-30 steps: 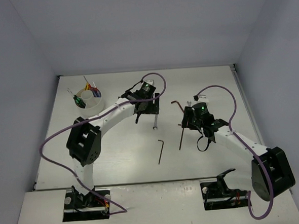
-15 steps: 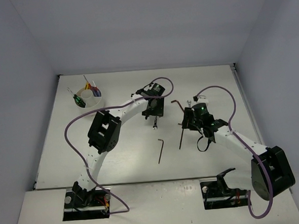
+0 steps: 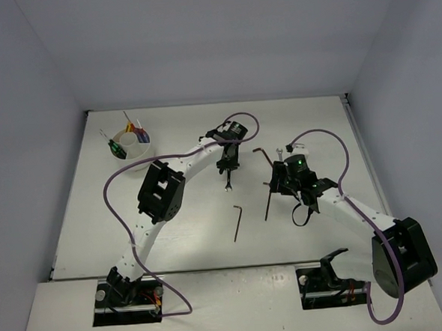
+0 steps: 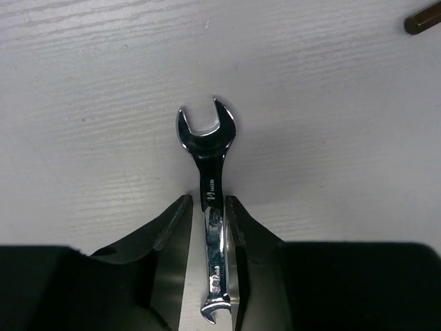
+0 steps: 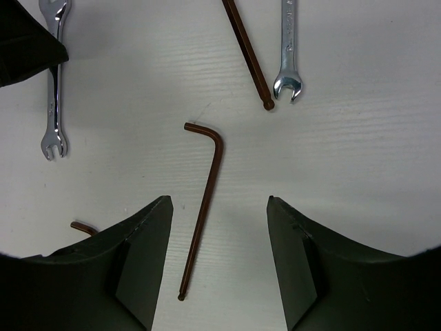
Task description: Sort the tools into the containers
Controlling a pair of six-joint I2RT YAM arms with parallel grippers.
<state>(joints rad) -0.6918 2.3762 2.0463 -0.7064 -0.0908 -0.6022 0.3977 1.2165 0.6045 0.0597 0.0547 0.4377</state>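
A silver wrench (image 4: 207, 141) lies on the white table, its open end pointing away. My left gripper (image 4: 209, 201) has closed in on its shaft; the right finger touches it and a sliver of table shows on the left. From above, this gripper (image 3: 227, 169) sits mid-table over the wrench (image 3: 228, 183). My right gripper (image 5: 216, 207) hangs open above a brown L-shaped hex key (image 5: 207, 200) without touching it. The white cup (image 3: 134, 154) at the far left holds several screwdrivers (image 3: 129, 132).
More tools lie around the right gripper (image 3: 283, 178): a second hex key (image 5: 247, 55), a small wrench (image 5: 288, 55) and another hex key (image 3: 238, 221) nearer the front. The table's walls stand to the left, right and back.
The left arm stretched further right and came down over the wrench, and its jaws closed from wide open onto the shaft. The right arm has hardly moved.
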